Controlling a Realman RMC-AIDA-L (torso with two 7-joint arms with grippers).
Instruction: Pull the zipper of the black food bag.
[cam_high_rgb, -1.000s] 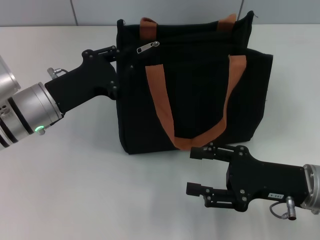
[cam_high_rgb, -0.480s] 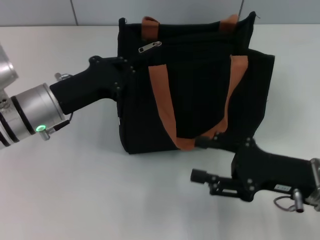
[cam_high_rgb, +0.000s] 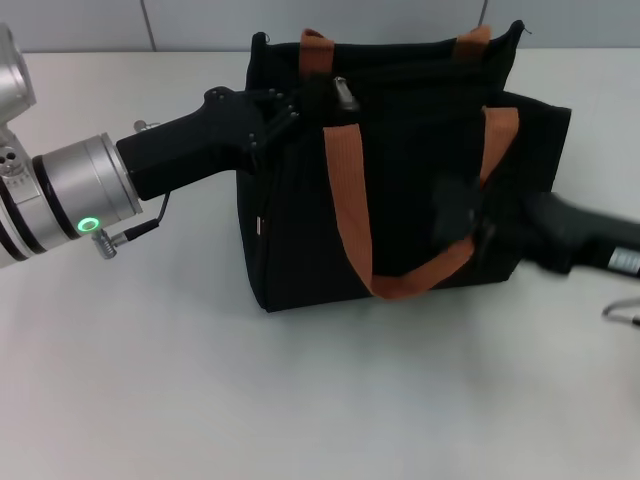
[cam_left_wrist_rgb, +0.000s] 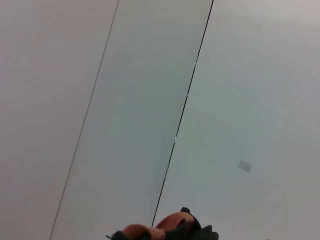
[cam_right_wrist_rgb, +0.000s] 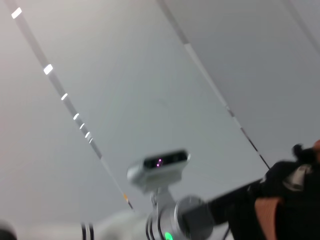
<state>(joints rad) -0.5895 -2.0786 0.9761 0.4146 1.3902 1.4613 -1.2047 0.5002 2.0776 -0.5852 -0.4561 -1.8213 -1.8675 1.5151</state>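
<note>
The black food bag (cam_high_rgb: 410, 130) stands upright on the table, with orange-brown straps (cam_high_rgb: 350, 200) hanging down its front. My left gripper (cam_high_rgb: 322, 98) reaches in from the left to the bag's top edge and is shut on the silver zipper (cam_high_rgb: 345, 93), whose tab sticks up at its tip. My right gripper (cam_high_rgb: 462, 215) is blurred and moves through the air in front of the bag, low on the right, beside the strap loop. The left wrist view shows only a bit of the bag and a strap (cam_left_wrist_rgb: 165, 230). The right wrist view shows the bag's edge (cam_right_wrist_rgb: 280, 200).
The white table (cam_high_rgb: 200, 380) spreads in front of and to the left of the bag. A grey panelled wall (cam_high_rgb: 200, 20) runs behind it. A loose cable loop (cam_high_rgb: 622, 310) hangs by my right arm.
My left gripper moved right along the bag's top, and the zipper tab went with it. The bag shifted a little to the right. My right gripper rose from the table to the bag's front.
</note>
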